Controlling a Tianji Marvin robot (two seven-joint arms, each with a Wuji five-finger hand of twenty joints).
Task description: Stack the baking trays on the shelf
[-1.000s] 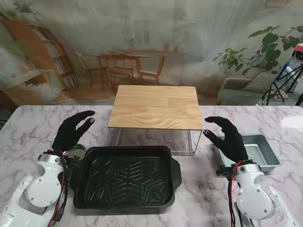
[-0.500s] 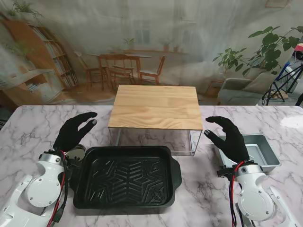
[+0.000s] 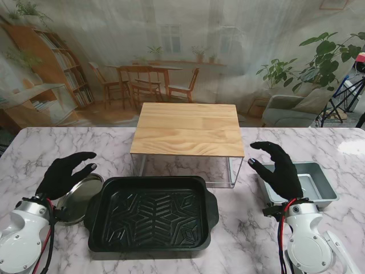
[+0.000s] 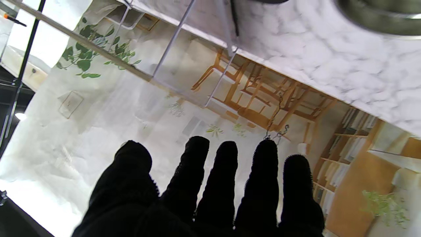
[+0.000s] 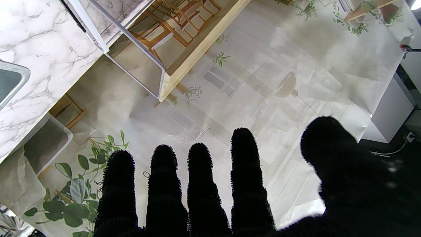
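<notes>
The black baking tray (image 3: pixel 151 214) lies flat on the marble table (image 3: pixel 239 228), in the middle and nearest to me, its floor embossed with a leaf-like pattern and a small handle on each short side. Just beyond it stands the shelf (image 3: pixel 188 129), a pale wooden top on thin white legs, with nothing on it. To the right a grey metal tray (image 3: pixel 313 182) sits on the table, partly hidden by the right hand (image 3: pixel 278 171). To the left, just beside the black tray, a round metal pan (image 3: pixel 78 198) rests tilted.

The left hand (image 3: pixel 63 174) hovers by the round pan with its fingers (image 4: pixel 223 184) spread and slightly curled, holding nothing; whether it touches the pan cannot be told. The right hand is raised between the shelf leg and the grey tray, fingers (image 5: pixel 164 191) curved and apart, thumb out, grasping nothing.
</notes>
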